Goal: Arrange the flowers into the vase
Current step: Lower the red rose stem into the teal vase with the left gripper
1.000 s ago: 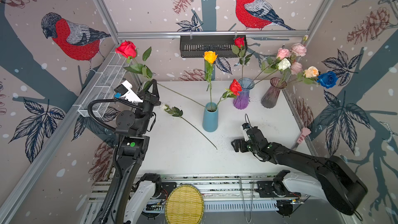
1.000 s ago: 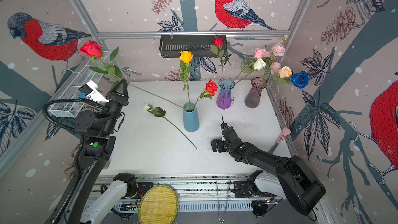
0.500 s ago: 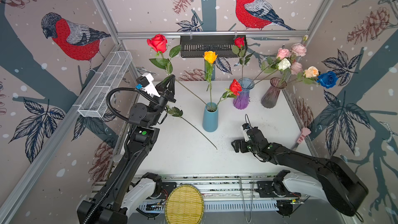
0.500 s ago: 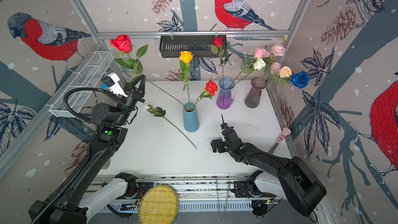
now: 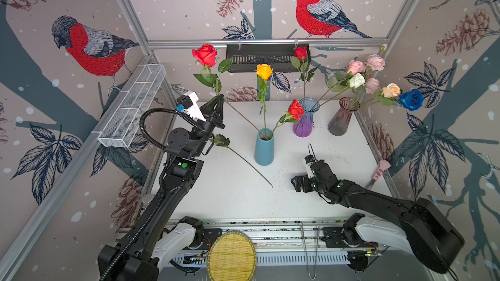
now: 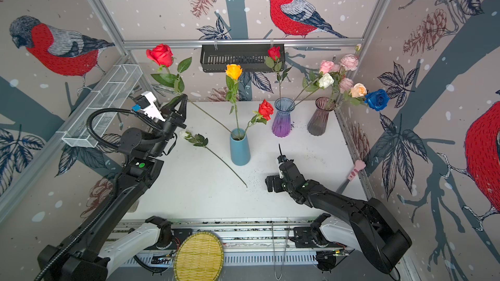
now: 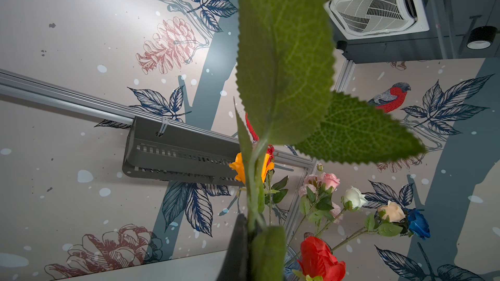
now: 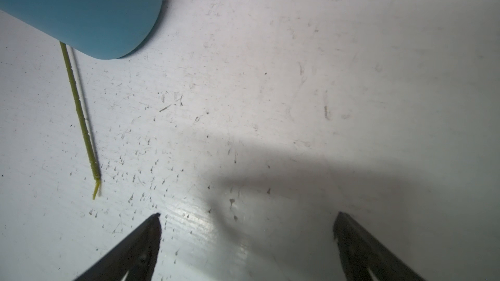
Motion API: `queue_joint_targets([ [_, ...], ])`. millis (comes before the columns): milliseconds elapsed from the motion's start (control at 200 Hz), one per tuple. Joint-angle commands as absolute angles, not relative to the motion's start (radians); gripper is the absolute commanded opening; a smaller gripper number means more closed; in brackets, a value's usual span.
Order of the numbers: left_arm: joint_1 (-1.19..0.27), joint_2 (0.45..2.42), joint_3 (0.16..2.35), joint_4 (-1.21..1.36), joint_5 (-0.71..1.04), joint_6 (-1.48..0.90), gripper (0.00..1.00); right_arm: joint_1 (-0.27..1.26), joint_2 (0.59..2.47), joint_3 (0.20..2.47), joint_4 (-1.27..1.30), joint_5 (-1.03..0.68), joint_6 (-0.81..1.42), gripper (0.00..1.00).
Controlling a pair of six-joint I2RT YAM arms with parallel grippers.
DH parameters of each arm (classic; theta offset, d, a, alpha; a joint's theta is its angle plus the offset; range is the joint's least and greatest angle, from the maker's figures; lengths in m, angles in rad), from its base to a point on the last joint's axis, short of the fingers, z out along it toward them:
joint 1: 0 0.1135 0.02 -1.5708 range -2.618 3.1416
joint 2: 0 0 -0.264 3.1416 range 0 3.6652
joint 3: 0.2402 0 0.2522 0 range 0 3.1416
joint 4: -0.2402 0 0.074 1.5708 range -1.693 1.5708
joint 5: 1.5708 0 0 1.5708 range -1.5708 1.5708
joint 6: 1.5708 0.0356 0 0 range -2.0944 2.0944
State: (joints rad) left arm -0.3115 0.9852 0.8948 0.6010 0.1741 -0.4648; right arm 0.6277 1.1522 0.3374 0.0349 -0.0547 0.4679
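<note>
The flowers [image 5: 357, 81] are mostly placed, we judge: the blue vase [image 5: 263, 147] holds an orange rose [image 5: 264, 71] and a short red rose [image 5: 295, 109], while the purple vase [image 5: 304, 120] and smoky vase [image 5: 342, 117] to its right carry mixed bunches. Our left gripper [image 5: 219, 98], clamped on a tall red rose [image 5: 204, 54] left of the blue vase, slants its stem toward that vase's mouth; whether it is in we cannot tell. One white flower [image 6: 184, 133] lies on the table [image 5: 230, 198] left of the blue vase, and the right gripper [image 8: 248, 214] hangs wide and empty near its base.
</note>
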Motion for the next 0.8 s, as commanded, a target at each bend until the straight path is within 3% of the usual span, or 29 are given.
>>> queue_joint_targets([
  [0,-0.321,0.994,0.903,0.664,0.166,-0.459,0.00,0.630,1.150,0.335,0.013,-0.058,0.471,1.00],
  [460,-0.529,1.135,0.910,0.619,0.061,-0.362,0.00,0.633,1.151,0.335,0.012,-0.052,0.472,1.00],
  [796,-0.564,1.176,0.810,0.708,0.008,-0.434,0.00,0.635,1.158,0.337,0.011,-0.052,0.471,1.00],
])
